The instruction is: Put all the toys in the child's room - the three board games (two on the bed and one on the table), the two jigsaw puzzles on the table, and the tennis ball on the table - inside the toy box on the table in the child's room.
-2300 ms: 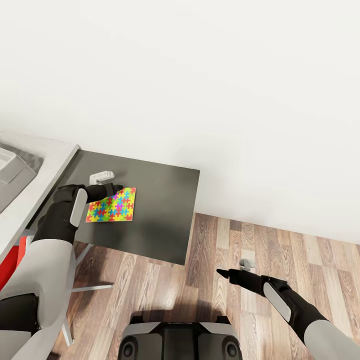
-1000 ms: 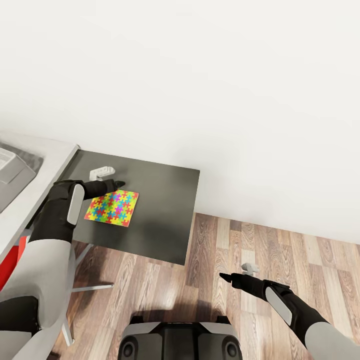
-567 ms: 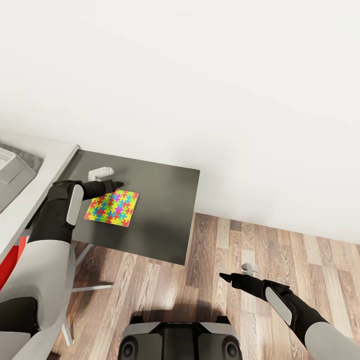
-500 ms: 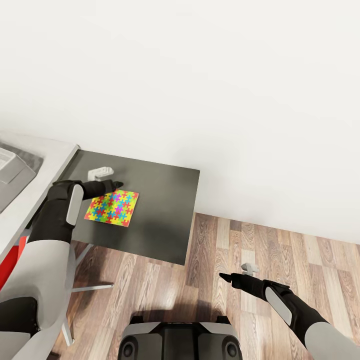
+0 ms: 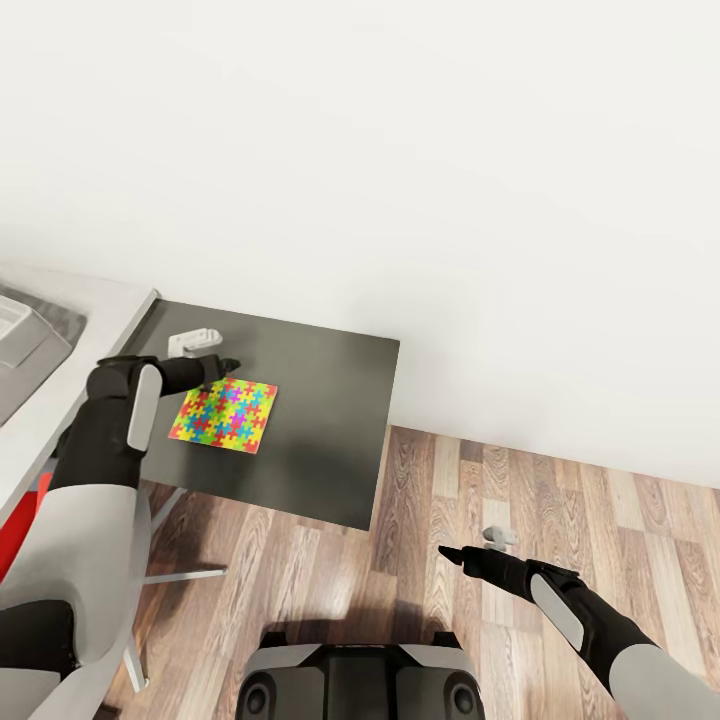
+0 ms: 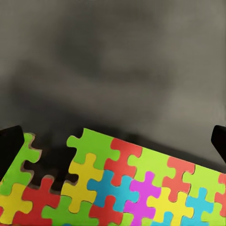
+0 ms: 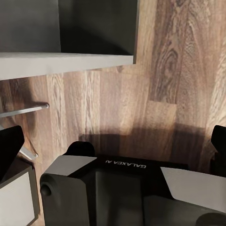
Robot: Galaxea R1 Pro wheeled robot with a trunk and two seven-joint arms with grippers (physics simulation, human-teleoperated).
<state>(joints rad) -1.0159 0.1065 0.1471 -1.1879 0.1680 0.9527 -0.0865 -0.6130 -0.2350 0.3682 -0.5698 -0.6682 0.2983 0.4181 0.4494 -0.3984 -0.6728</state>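
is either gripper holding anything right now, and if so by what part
Nothing is held. The left gripper hangs open at the far edge of the jigsaw puzzle, which lies flat on the dark cabinet top. The right gripper is open over the floor.

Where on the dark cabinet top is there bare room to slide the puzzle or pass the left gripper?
The dark cabinet top is bare from the jigsaw puzzle to its wall-side and floor-side edges. It is tighter by the pale desk, where the left gripper hovers at the puzzle's edge.

Robot base (image 7: 122,188) on plank floor (image 7: 179,84), cabinet (image 7: 70,33) nearby.
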